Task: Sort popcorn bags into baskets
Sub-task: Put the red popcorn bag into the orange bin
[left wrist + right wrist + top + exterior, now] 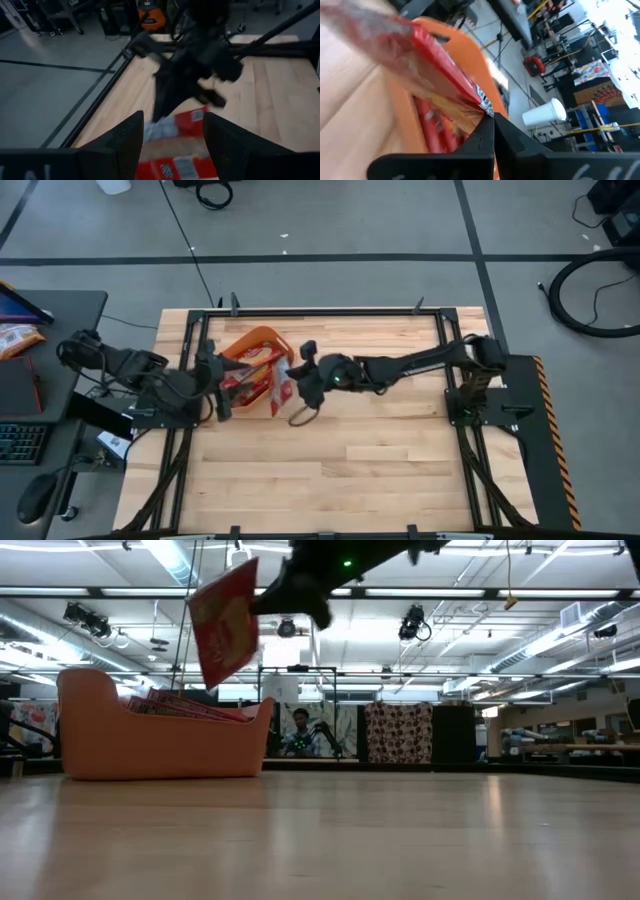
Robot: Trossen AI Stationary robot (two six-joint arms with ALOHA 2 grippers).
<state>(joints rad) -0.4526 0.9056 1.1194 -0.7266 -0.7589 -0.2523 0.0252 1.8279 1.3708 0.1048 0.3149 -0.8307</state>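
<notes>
At the left edge of the table (400, 470) the left gripper (216, 385) sits beside the orange basket (262, 340), its 2 fingers (122, 142) spread apart with nothing between them. The basket stands toward the table's left rear and holds several red popcorn bags (245, 380) lying stacked inside, their edges showing above the rim in the low view. Just right of the basket, the right gripper (300, 375) reaches across from the right side, its jaws closed on the right edge of 1 held bag (225, 620). That bag hangs tilted in the air, above the basket's right end, clear of the rim.
</notes>
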